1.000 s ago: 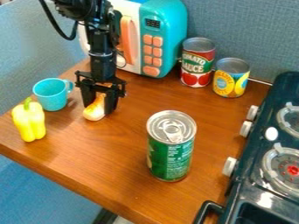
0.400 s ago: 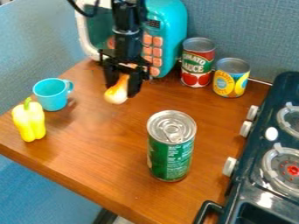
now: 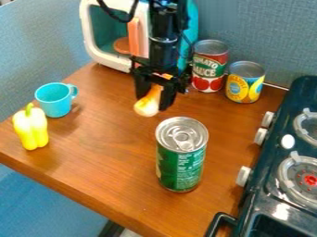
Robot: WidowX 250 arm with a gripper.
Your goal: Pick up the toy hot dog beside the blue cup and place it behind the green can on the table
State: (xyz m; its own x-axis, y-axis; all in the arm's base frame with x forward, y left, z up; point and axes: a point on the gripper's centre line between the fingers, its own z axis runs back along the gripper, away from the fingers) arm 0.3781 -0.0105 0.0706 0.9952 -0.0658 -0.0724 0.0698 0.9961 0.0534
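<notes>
Across the middle of the frame, wooden table [image 3: 111, 152]: brown top, its front edge running slantwise from the left side to the bottom.
Stove [image 3: 263, 206]: dark, along the right side of the frame down to the lower right corner, with burners and pale knobs.
Toy microwave [image 3: 111, 60]: at upper centre-left, white in front and teal on its side; the arm covers one part of it.
Robot arm [image 3: 164, 44]: black, coming down from the top edge, right of the frame's upper middle.
Green can [image 3: 180, 166]: upright, a little below and right of the frame's centre, lower than the gripper and apart from it.
Gripper [image 3: 154, 102]: near the centre of the frame, pointing down; its two fingers are closed onto a toy piece, parted only by the thickness of it.
Tomato can [image 3: 209, 69]: upright at upper right of centre, with red and green label.
Yellow can [image 3: 243, 88]: upright, just right of the tomato can, shorter.
Yellow pepper [image 3: 31, 127]: at the left side, standing, green stem up.
Teal cup [image 3: 55, 101]: just above and right of the pepper, upright, handle to the right.
Toy piece [image 3: 148, 106]: orange with a pale round end, pinched between the fingers, tilted, this end at lower left.
</notes>
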